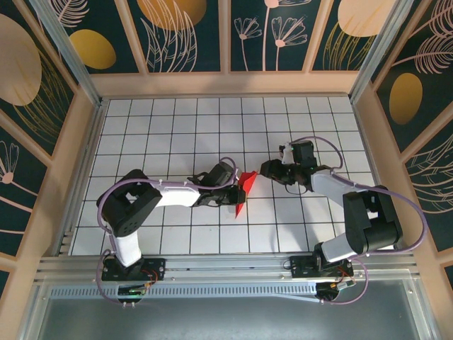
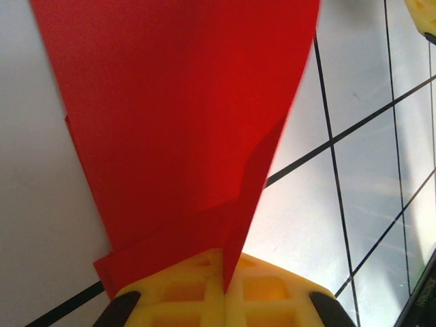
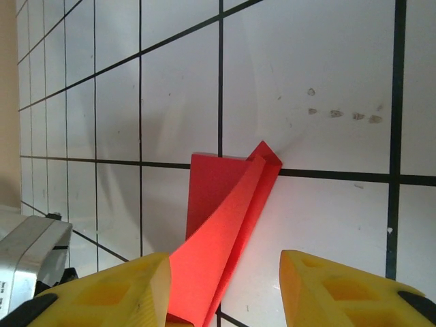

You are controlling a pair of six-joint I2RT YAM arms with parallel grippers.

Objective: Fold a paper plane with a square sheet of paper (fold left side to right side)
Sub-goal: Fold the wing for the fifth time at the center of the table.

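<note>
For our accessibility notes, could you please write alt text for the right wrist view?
A folded sheet of thin bright red paper runs up from between the two parted yellow fingertips of the right gripper, over a white table gridded with black lines.

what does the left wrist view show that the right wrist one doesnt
Left wrist: the left pincer shut on the layered end of the red paper, seen close up. Right wrist: the right pincer open, the paper's folded far tip, and small dark marks on the table. Both: the red paper and the white gridded table.
</note>
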